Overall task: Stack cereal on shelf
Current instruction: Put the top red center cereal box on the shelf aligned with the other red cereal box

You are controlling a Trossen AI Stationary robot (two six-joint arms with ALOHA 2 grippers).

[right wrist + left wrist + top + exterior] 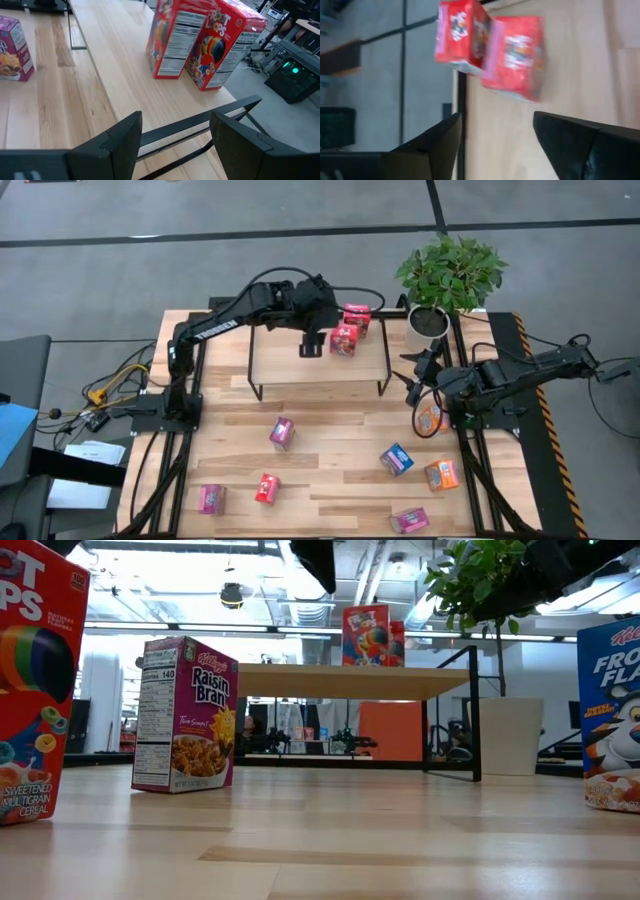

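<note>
Left claw point(314, 340) hangs over the shelf point(275, 352) with fingers apart and nothing in them, just beside the two red cereal boxes point(350, 328) standing at the shelf's plant-side end. Right claw point(417, 385), also spread and empty, waits off that same end. Risk: any sideways drift clips those boxes, tipping them off the board; seven boxes remain on the bench point(330, 480) in front of the shelf.

Most of the shelf point(290, 350) board lies bare and reachable from above, with only two red cereal boxes point(350, 330) crowding its right end and the left gripper point(312, 340) over its middle, while scattered boxes on the bench point(330, 430) leave wide open lanes between them.
</note>
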